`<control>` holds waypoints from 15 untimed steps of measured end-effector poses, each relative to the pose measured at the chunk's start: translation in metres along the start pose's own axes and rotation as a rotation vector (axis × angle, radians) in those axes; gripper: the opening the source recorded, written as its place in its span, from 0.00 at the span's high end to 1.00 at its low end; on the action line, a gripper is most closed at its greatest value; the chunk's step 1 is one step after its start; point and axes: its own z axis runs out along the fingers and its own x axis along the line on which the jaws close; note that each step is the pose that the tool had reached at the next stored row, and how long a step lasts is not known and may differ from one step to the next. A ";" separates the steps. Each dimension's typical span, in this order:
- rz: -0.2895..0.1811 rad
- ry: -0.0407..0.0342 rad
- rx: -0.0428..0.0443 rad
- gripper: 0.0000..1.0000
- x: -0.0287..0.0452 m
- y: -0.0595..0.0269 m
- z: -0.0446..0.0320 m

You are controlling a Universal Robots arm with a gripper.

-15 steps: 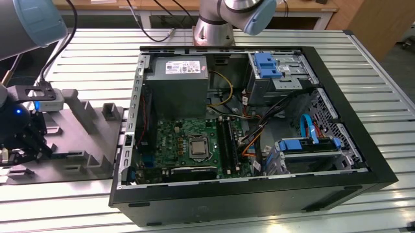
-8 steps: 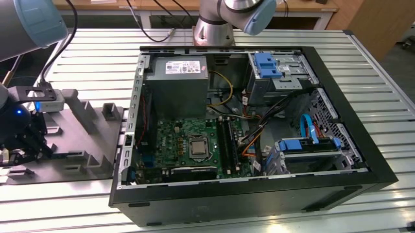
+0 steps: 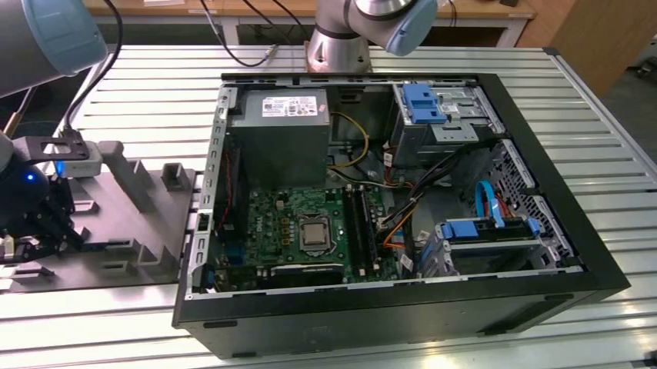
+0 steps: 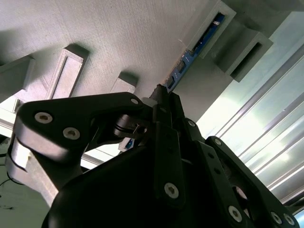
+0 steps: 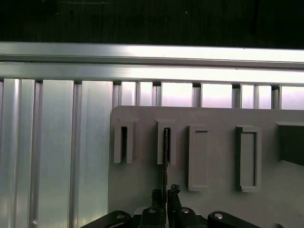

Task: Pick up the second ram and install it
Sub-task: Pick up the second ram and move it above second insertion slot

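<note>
A slatted metal table carries an open computer case, lying on its side with the board face up. At the exterior view's left a grey holder with raised slots lies just beside the case. In the exterior view the gripper hangs over the holder's far left end, well apart from the board, and the arm's base stands behind the case.

The first wrist view looks straight down on the holder. There the ram shows edge-on as a thin dark line, standing upright in one of the slots, with the gripper right over its near end. The second wrist view looks along the gripper from the side, and the ram shows as a narrow blue strip with small dark parts along it, running from a raised slot of the holder to the fingertips.

In both wrist views the fingers are drawn almost together, one on each face of the ram, pinching its end. The ram sits in its slot on the holder.
</note>
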 end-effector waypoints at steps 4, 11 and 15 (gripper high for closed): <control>0.000 0.0000 0.0000 0.89 0.0000 0.0000 0.0000; 0.000 0.0000 0.0000 0.89 0.0000 0.0000 0.0001; 0.010 -0.0001 0.0001 0.89 0.0000 0.0000 0.0003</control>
